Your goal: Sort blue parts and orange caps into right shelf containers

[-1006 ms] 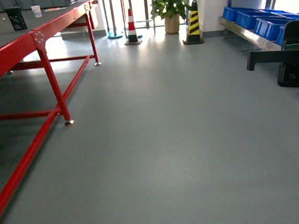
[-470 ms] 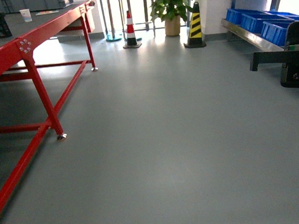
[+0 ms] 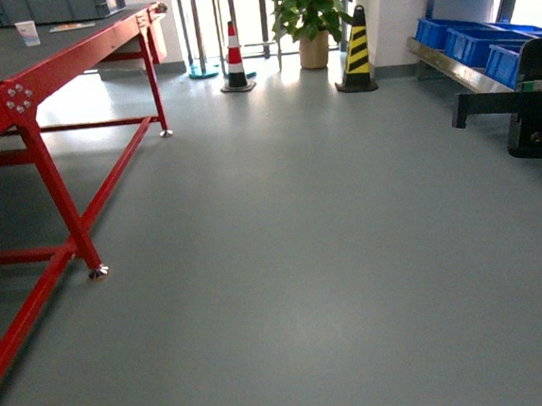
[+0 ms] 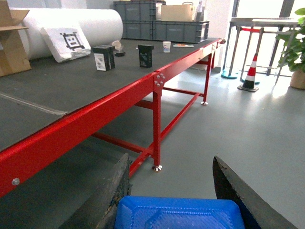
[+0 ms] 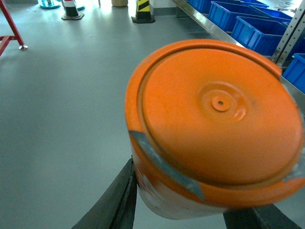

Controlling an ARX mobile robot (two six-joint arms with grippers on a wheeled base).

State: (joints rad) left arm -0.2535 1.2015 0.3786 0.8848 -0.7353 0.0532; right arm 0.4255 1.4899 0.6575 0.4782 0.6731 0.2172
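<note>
In the left wrist view a blue part [image 4: 177, 213], a smooth rounded plastic piece, sits between the two dark fingers [image 4: 108, 198] of my left gripper [image 4: 170, 167], which is shut on it above the floor. My right gripper [image 5: 186, 202] is shut on an orange cap [image 5: 214, 119]. The cap is a fat orange cylinder with a round top face and a white-printed side, and it fills the right wrist view. The blue right shelf containers [image 3: 470, 41] stand in a row on a metal shelf at the far right and show again as blue crates [image 5: 248, 28]. Neither gripper's jaws show in the head view.
A long red-framed table [image 3: 38, 86] with a dark top runs along the left, its leg foot [image 3: 97, 271] on the grey floor. A red-white cone [image 3: 234, 59], a yellow-black cone [image 3: 357, 53] and a potted plant [image 3: 309, 10] stand at the back. My right arm [image 3: 534, 113] juts in at the right edge.
The head view has shifted: the red table and its leg slide left and lower in frame, while the yellow-black cone and the shelf drift slightly right. The right arm stays at the right edge.
</note>
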